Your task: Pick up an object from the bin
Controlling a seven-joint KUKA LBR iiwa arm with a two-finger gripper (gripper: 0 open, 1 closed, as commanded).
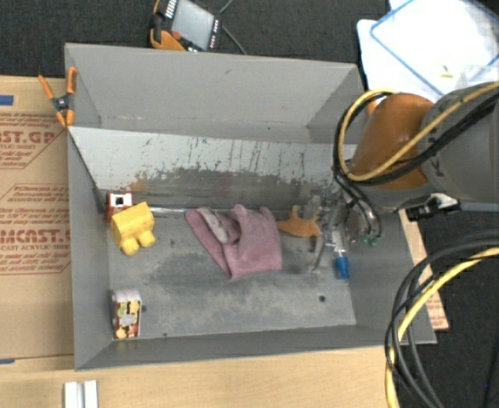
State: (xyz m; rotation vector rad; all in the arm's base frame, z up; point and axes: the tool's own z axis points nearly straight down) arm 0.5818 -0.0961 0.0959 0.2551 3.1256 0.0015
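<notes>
Dark, perhaps carpeted floor (pixel 104 7); pale wooden tabletop (pixel 232 381)

We see the gripper (pixel 324 249) low near the bin's (pixel 206 100) right wall, beside an orange piece (pixel 296 225) and pink cloth (pixel 240 240); a yellow block (pixel 133 226) sits left.

The bin (pixel 215 92) is plain grey metal; its floor is scuffed darker and its back wall is streaked with rusty brown and black scratches. At the frame's centre is a dusty pink cloth (pixel 245 240) with no pattern. To its left is a bright yellow toy (pixel 133 226), and just above that a small red-and-white tag (pixel 119 201). At lower left is a little box (pixel 127 313) printed in red, yellow and white. Right of the cloth are an orange piece (pixel 296 225) and a small blue piece (pixel 341 268). The arm's cover (pixel 389 138) is orange-brown, looped by yellow cables (pixel 343 138).
</notes>
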